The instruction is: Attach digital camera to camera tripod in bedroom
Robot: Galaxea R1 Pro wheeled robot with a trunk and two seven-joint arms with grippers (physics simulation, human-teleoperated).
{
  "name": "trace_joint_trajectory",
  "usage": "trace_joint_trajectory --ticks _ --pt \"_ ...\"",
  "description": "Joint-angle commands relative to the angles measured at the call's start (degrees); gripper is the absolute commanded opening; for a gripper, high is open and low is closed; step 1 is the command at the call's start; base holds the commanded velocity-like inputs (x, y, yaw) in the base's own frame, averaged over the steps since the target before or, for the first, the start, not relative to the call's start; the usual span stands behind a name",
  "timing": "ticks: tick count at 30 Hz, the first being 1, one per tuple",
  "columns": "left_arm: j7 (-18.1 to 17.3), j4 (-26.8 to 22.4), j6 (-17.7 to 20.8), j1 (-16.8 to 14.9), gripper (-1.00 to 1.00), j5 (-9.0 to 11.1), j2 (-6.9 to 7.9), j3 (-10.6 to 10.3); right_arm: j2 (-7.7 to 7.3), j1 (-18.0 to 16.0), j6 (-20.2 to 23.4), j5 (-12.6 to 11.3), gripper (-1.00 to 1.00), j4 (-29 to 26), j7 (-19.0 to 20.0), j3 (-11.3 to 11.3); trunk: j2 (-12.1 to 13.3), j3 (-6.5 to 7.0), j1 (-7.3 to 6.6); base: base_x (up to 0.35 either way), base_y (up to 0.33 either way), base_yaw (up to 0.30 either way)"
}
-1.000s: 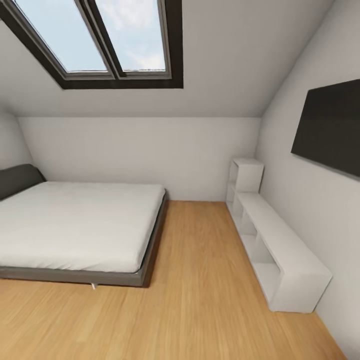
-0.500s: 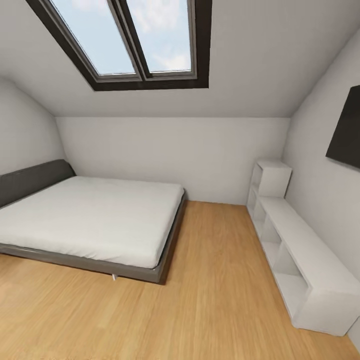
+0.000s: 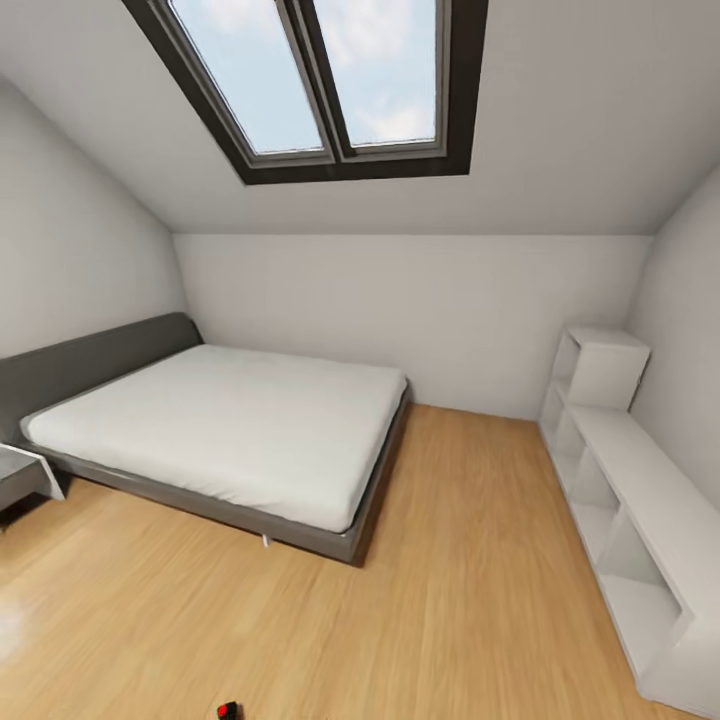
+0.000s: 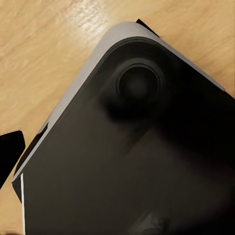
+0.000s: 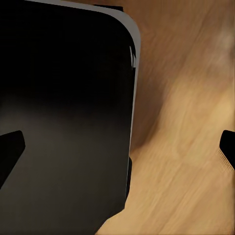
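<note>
step: we're scanning the bedroom for the camera tripod | digital camera (image 3: 228, 710) lying on floor (image 3: 450, 600) by bed (image 3: 230, 430) | right pincer (image 5: 117, 147) spread, left unclear | we're panning slowly

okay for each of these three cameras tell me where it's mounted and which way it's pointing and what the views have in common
Head view: on the robot's head, facing across the bedroom at the bed, skylight and white shelving; a small black and red thing sits at the bottom edge.
Left wrist view: near the left gripper, pointing down at the robot's dark base; a dark fingertip at the edge.
Right wrist view: near the right gripper, likewise down at the base; fingertips at both edges.
Shared: all show the wood floor.
</note>
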Motion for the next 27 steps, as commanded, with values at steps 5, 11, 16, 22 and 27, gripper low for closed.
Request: trace_joint_trajectory --ticks 5,11,16,22,27 --pt "0.06 -0.1 -0.03 0.03 1.0 -0.04 -0.01 0.22 -0.01 -0.01 -0.14 0.32 1.0 0.0 -0.05 0.02 -0.02 -0.04 0.0 0.0 0.0 0.278" --pt "0.06 -0.11 -0.03 0.03 1.0 -0.04 -0.01 0.23 -0.01 -0.01 -0.14 0.32 1.0 0.0 -0.05 0.02 -0.02 -0.04 0.0 0.0 0.0 0.278" --pt "0.06 -0.11 -0.03 0.03 1.0 -0.04 -0.01 0.25 -0.01 -0.01 -0.14 0.32 1.0 0.0 -0.05 0.02 -0.02 -0.04 0.0 0.0 0.0 0.278" --pt "0.06 -0.11 -0.03 0.03 1.0 -0.04 -0.01 0.23 -0.01 -0.01 -0.14 0.31 1.0 0.0 -0.05 0.02 -0.02 -0.04 0.0 0.0 0.0 0.278" --pt "0.06 -0.11 -0.03 0.03 1.0 -0.04 -0.01 0.23 -0.01 -0.01 -0.14 0.32 1.0 0.0 -0.05 0.02 -0.02 -0.04 0.0 0.0 0.0 0.278"
